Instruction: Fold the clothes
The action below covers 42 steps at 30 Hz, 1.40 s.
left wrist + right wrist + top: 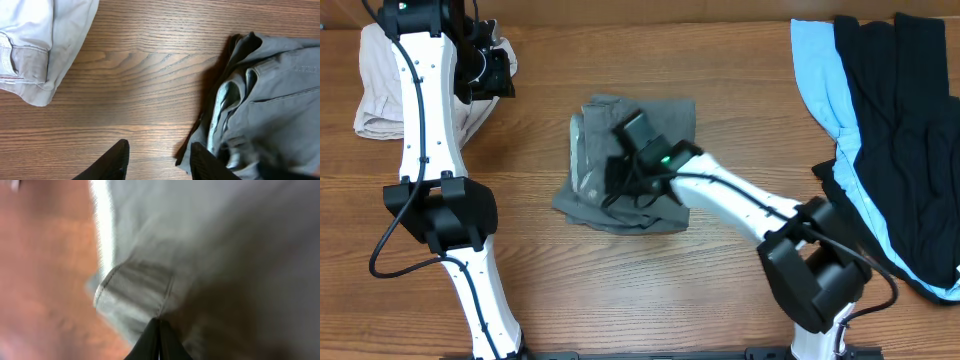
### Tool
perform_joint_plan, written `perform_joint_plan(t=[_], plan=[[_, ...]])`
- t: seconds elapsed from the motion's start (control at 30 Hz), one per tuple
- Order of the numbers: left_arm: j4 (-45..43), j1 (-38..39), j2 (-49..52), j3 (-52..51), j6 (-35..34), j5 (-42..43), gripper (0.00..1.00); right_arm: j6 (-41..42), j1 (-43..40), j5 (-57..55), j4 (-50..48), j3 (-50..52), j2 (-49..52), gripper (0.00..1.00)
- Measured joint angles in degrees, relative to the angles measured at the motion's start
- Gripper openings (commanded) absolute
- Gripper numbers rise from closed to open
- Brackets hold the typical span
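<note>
The grey shorts (pixel 670 115) lie bunched and partly folded at the table's middle, paler inner waistband showing on their left side. My right gripper (pixel 620 180) is down on them; in the right wrist view its fingers (pixel 159 326) are shut together, pinching a fold of the grey fabric (pixel 200 230). My left gripper (pixel 492 72) hangs at the back left, apart from the shorts. In the left wrist view its fingers (pixel 157 160) are open and empty over bare wood, with the shorts' (pixel 280 80) left edge by the right finger.
Cream-beige shorts (pixel 380 80) lie at the back left, also in the left wrist view (pixel 30 45). A black garment (pixel 905 120) over a light-blue one (pixel 815 70) covers the right side. Bare wood lies between the beige and grey shorts.
</note>
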State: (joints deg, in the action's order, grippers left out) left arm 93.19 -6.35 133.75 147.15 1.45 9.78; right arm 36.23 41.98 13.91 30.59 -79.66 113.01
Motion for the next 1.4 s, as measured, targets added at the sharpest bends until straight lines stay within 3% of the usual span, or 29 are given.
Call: perform_joint_plan(t=[0.4,0.5,0.53,0.57,0.67,0.73,0.87,1.1,1.4], plan=[[-1.1,0.0,0.0,-0.2,0.0,0.5,0.38,-0.3,3.8,3.3,1.9,0.0,0.9,0.07],[-1.5,0.2,0.0,-0.8,0.0,1.6,0.36,-0.4,3.1,3.7,1.7,-0.1,1.2,0.19],[-1.5,0.3,0.0,-1.1,0.0,2.0,0.37,-0.5,2.5,3.9,2.2,-0.4,1.2,0.28],[-1.6,0.3,0.0,-1.6,0.0,2.4,0.45,-0.7,1.7,4.1,2.9,-1.0,1.2,0.33],[-1.6,0.5,0.0,-3.3,0.2,4.1,0.66,-1.4,-2.5,4.3,6.6,-3.5,0.6,0.62],[-1.5,0.8,0.0,-4.8,0.7,5.2,0.72,-2.3,-6.3,4.3,10.1,-5.6,-1.0,0.73],[-1.6,1.7,0.0,-9.1,2.0,7.5,0.74,-4.7,-13.7,4.0,15.5,-10.2,-5.9,0.83],[-4.9,6.1,0.0,-21.0,6.3,9.8,0.82,-9.0,-23.7,4.1,23.0,-12.6,-11.3,0.91],[-18.2,11.2,0.1,-37.6,9.9,11.4,0.85,-13.0,-29.9,4.0,26.0,-12.6,-11.0,0.91]])
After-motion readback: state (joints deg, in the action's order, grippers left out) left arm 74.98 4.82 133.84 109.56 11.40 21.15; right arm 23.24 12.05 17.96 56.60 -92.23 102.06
